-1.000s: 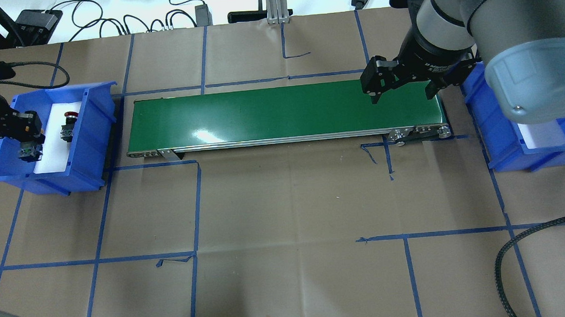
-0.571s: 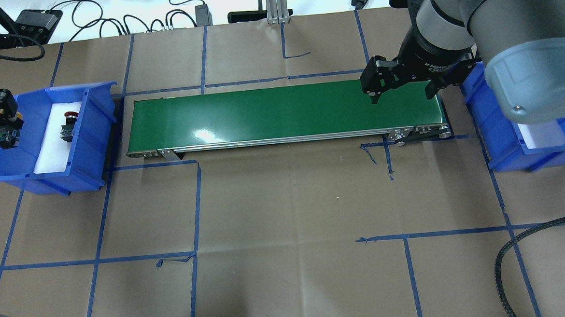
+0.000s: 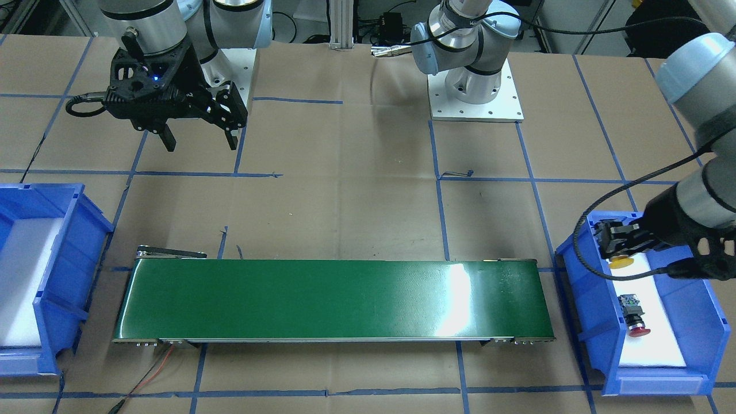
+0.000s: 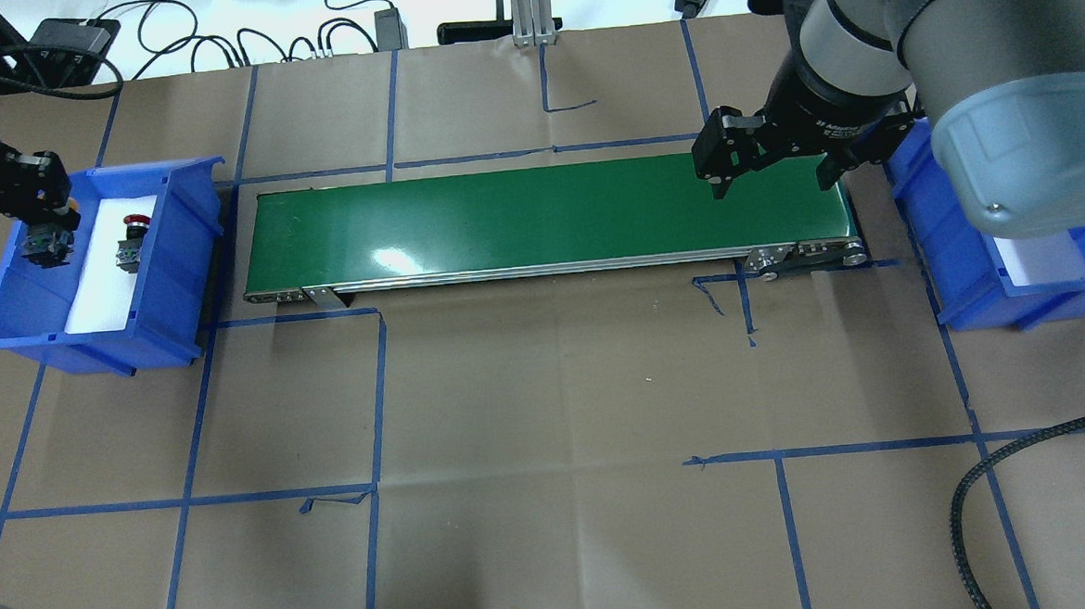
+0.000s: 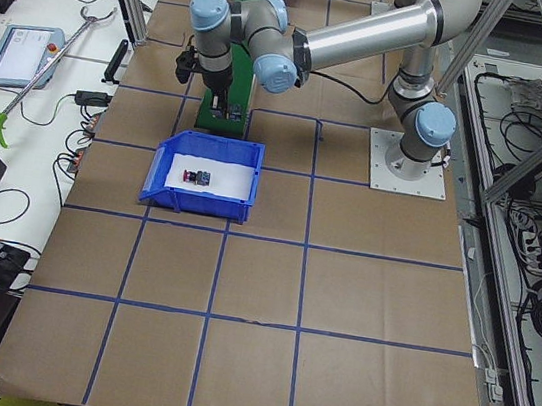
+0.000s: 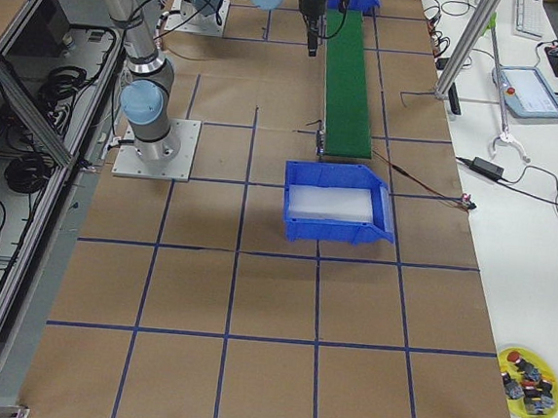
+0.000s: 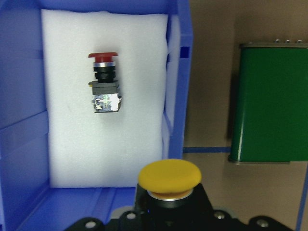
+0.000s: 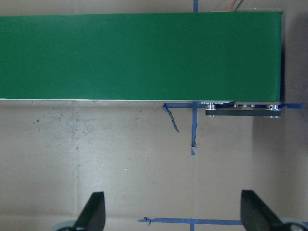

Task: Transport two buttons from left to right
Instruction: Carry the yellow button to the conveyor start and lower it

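My left gripper is shut on the yellow button, held above the back left part of the left blue bin. Its yellow cap fills the bottom of the left wrist view. The red button lies on its side on the white foam in that bin, also visible as the red button and the red button. My right gripper hangs open and empty beside the right end of the green conveyor belt, and its fingers frame bare paper.
The right blue bin with white foam sits beyond the belt's right end. Blue tape lines cross the brown paper table. A braided cable loops at the front right. A yellow dish of spare parts sits off the table.
My left gripper, holding the yellow button, rose out of the bin, swung toward the left edge, then came back rightward and farther from the robot. The right arm stayed still.
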